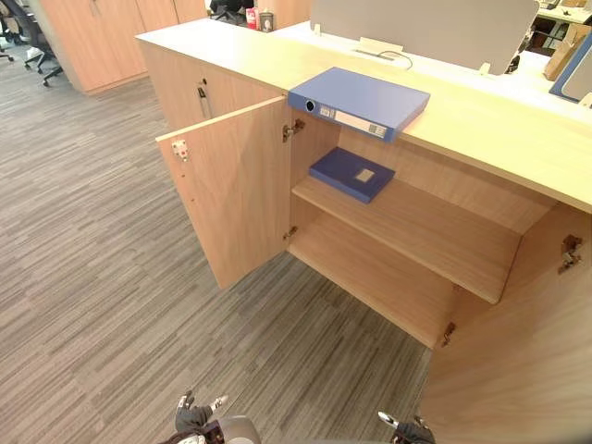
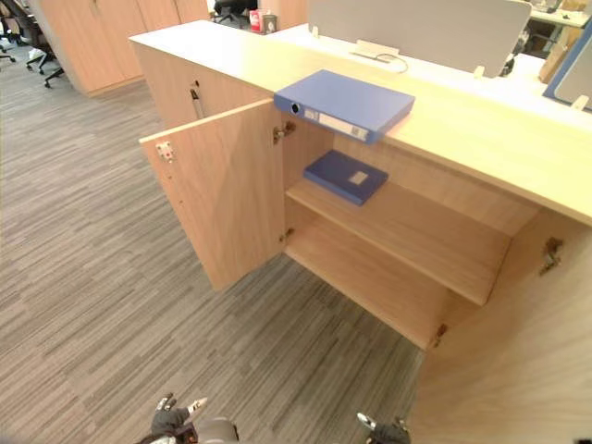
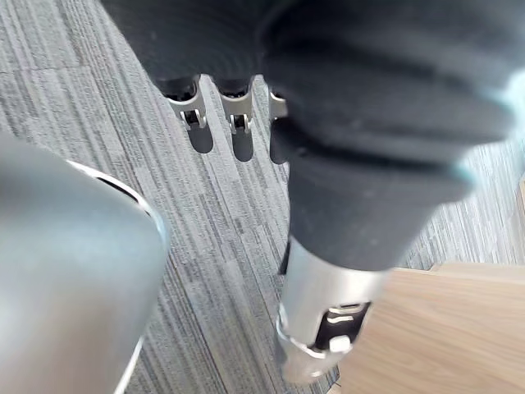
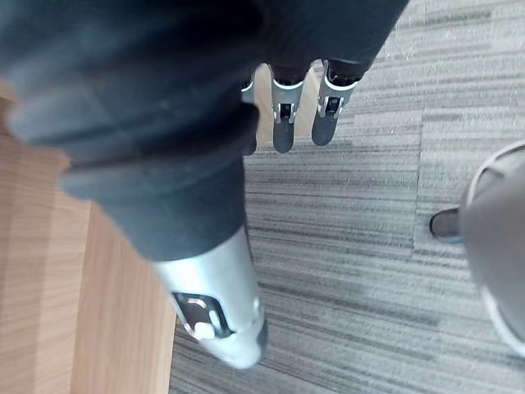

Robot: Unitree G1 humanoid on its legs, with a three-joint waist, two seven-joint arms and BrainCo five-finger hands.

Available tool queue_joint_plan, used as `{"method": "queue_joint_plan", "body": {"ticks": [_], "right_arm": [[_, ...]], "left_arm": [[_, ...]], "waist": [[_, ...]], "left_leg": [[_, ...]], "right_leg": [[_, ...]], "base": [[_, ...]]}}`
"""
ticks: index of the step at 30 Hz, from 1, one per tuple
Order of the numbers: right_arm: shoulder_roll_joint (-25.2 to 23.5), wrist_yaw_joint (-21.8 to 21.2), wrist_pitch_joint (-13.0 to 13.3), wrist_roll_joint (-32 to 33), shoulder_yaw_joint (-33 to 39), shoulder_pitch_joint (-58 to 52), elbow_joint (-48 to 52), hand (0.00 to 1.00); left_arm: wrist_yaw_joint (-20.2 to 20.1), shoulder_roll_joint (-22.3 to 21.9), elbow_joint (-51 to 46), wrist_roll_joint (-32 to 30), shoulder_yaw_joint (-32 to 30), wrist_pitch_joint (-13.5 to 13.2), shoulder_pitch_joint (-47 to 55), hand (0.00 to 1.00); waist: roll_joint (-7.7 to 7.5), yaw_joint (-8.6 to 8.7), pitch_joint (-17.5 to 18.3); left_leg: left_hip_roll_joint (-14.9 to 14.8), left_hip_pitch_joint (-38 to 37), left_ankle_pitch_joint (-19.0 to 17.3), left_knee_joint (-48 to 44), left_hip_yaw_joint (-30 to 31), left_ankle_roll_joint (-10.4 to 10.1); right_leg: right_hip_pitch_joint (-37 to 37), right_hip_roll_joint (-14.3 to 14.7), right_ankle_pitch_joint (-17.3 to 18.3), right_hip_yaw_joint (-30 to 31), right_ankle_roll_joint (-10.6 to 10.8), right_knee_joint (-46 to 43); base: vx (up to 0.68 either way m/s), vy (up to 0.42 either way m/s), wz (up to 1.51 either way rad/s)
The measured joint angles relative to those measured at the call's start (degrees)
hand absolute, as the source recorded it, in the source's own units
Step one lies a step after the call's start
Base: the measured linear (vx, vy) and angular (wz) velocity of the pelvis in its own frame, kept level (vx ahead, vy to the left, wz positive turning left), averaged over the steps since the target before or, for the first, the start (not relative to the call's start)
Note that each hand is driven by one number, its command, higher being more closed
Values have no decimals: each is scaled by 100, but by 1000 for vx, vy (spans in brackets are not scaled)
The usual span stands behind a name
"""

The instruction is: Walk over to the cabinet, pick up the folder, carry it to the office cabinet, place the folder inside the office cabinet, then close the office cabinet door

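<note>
We log the blue binder folder (image 1: 359, 100) lying flat on the countertop (image 1: 499, 129), its spine end overhanging the office cabinet (image 1: 388, 277). A thinner blue file (image 1: 351, 173) lies on the upper shelf (image 1: 435, 231). The left door (image 1: 236, 194) and right door (image 1: 527, 361) stand open. The left hand (image 3: 234, 123) and right hand (image 4: 287, 115) hang low over the carpet (image 1: 92, 277), fingers seemingly straight, slightly apart, holding nothing.

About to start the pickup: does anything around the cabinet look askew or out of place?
Nothing spilled or damaged. The blue binder lies at the front edge of the countertop, perhaps overhanging the open compartment. A thinner blue folder lies angled on the upper shelf. The left door and right door stand open.
</note>
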State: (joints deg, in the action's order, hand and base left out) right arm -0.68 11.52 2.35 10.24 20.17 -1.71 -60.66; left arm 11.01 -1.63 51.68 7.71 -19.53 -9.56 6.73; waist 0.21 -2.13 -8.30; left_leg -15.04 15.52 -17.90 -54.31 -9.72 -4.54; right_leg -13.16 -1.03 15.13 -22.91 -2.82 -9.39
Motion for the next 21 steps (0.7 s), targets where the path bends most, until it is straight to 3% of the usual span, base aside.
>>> {"method": "queue_joint_plan", "body": {"ticks": [2, 3, 4, 5, 6, 7, 8, 10, 11, 13, 15, 17, 19, 20, 21], "right_arm": [[-37, 1, 3, -1, -10, 151, 2, 0], [-40, 1, 5, -4, -25, 208, 6, 0], [-28, 8, 17, -13, -170, 210, 26, 0], [-24, 10, 17, -14, -202, 203, 27, 0], [-145, 31, 8, -14, -358, 202, 20, 0], [-266, 33, 6, -16, -394, 270, 19, 0], [-319, 34, 6, -16, -387, 311, 17, 0], [-343, 30, 9, -19, -297, 366, 31, 0], [-343, 28, 9, -20, -295, 370, 30, 0], [-342, 30, 10, -20, -120, 300, 25, 0], [-286, 28, 2, -24, -120, 201, 16, 0], [-233, 21, -23, -44, -112, 22, 17, 0], [-166, 17, -49, -59, -33, -129, 44, 0], [-125, 23, -58, -63, 26, -141, 19, 0], [-121, 30, -53, -66, 27, -142, 32, 0]], "left_arm": [[48, 51, -24, 94, 38, -26, -47, 0], [64, 74, -26, 94, 51, -35, -64, 0], [90, 75, -29, 98, 33, -61, -69, 0], [95, 76, -27, 95, 29, -63, -68, 0], [120, 143, -19, 105, 3, -78, -120, 0], [137, 184, -27, 107, -23, -124, -172, 0], [138, 188, 14, 109, -71, -118, -175, 0], [161, 131, 145, 240, -451, -84, -146, 0], [173, 138, 201, 258, -534, -78, -123, 0], [224, 194, 409, 357, -670, -45, 38, 0], [240, 202, 512, 355, -648, -13, 88, 0], [248, 201, 538, 344, -562, 10, 129, 0], [256, 225, 548, 336, -361, 11, 129, 0], [255, 271, 594, 327, -246, 12, 125, 0], [255, 309, 613, 315, -156, 12, 139, 0]], "waist": [[-112, -72, -71], [-136, -72, -89], [-155, -108, -97], [-160, -123, -99], [-349, -129, -61], [-425, -145, -64], [-439, -181, -63], [-426, -258, -24], [-439, -276, -3], [-514, -358, 132], [-474, -352, 246], [-384, -350, 300], [-353, -265, 303], [-327, -146, 317], [-314, -69, 342]], "left_leg": [[247, 201, 11, 1165, 89, 92], [326, 266, 222, 1902, 195, 99], [417, 257, 1294, 2804, 394, 149], [440, 212, 1562, 2871, 385, 37], [713, 128, 1505, 2945, 253, 56], [778, 178, 1441, 2878, 306, 107], [791, 188, 1393, 2818, 311, 107], [905, 51, 1299, 2732, 231, 233], [941, -46, 1289, 2809, 151, 250], [1266, -511, 1279, 3381, -173, 268], [1490, -711, 1289, 3721, -312, 311], [1758, -1077, 1279, 4175, -443, 424], [1952, -1464, 1271, 4509, -559, 488], [1989, -1669, 1261, 4626, -642, 526], [1998, -1831, 1271, 4762, -716, 561]], "right_leg": [[-123, -342, -24, 152, 71, -8], [-212, -511, -47, 161, 155, -2], [-404, -736, -34, 204, 471, 27], [-426, -769, -51, 226, 507, 37], [-395, -1033, -128, 282, 643, 79], [-322, -1011, -472, 364, 608, 213], [-312, -1020, -658, 369, 603, 255], [-391, -1223, -1261, 484, 857, 312], [-389, -1293, -1355, 521, 887, 298], [-287, -1705, -1518, 826, 979, 197], [-60, -1979, -1525, 1019, 986, -26], [434, -2351, -1537, 1191, 967, -881], [898, -2734, -1686, 1122, 689, -1931], [1050, -2944, -1787, 832, 246, -2465], [1161, -3068, -1772, 509, 185, -2857]], "base": [[296, 244, -64], [457, 432, -63], [331, 319, -41], [493, 460, -25], [367, 344, 3], [427, 410, 4], [315, 318, -6], [288, 274, -21], [236, 220, -45], [184, 171, -67], [133, 162, -62], [121, 220, -59], [93, 173, -30], [84, 123, -23], [98, 110, -46]]}}
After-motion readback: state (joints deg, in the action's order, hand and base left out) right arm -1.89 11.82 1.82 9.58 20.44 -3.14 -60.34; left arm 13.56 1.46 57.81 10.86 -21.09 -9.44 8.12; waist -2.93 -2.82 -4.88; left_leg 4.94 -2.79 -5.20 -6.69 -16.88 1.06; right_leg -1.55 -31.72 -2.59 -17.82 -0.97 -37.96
